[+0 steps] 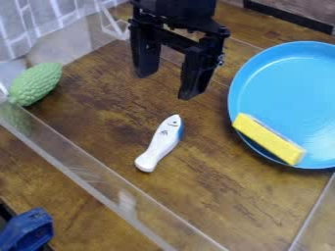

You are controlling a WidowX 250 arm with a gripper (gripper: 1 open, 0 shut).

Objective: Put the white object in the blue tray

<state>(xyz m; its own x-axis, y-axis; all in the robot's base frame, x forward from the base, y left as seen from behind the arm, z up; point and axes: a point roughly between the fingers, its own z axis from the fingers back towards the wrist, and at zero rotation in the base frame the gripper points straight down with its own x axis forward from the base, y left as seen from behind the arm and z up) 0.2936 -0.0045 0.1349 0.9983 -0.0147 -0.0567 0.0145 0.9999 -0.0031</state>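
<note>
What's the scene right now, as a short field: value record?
gripper: black gripper, open, fingers down, nothing held
target: white object, on the wooden table, not in the tray
destination: blue tray, in the upper right of the view
tray contact: yellow block, at the tray's near rim
far left: green bumpy object
lower left corner: blue item, partly cut off

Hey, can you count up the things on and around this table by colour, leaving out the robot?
White: 1, the bowling-pin-like piece
Green: 1, the bumpy object
Yellow: 1, the block
Blue: 2, the tray and the lower-left object
Total: 5
</note>
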